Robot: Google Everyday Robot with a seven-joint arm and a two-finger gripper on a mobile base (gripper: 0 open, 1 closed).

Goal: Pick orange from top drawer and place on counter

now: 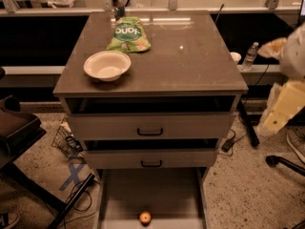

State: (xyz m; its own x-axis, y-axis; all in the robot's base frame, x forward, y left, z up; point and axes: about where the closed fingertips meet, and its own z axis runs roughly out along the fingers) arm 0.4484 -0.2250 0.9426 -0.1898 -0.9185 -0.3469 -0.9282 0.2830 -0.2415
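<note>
The orange [145,217] lies on the bare floor of the bottom drawer [124,197], near its front wall. The drawer is pulled far out at the bottom of the view. The counter [190,63] is the grey-brown top slab of the cabinet. My arm and gripper [285,104] show as pale cream shapes at the right edge. They are beside the cabinet at about counter height, far from the orange and touching nothing I can see.
A white bowl [107,65] and a green chip bag [128,34] sit on the counter's left and back. Two drawer fronts with black handles [150,131] face me. A water bottle [250,56] is on the ledge behind the cabinet, and cables [78,199] are on the floor around the cabinet.
</note>
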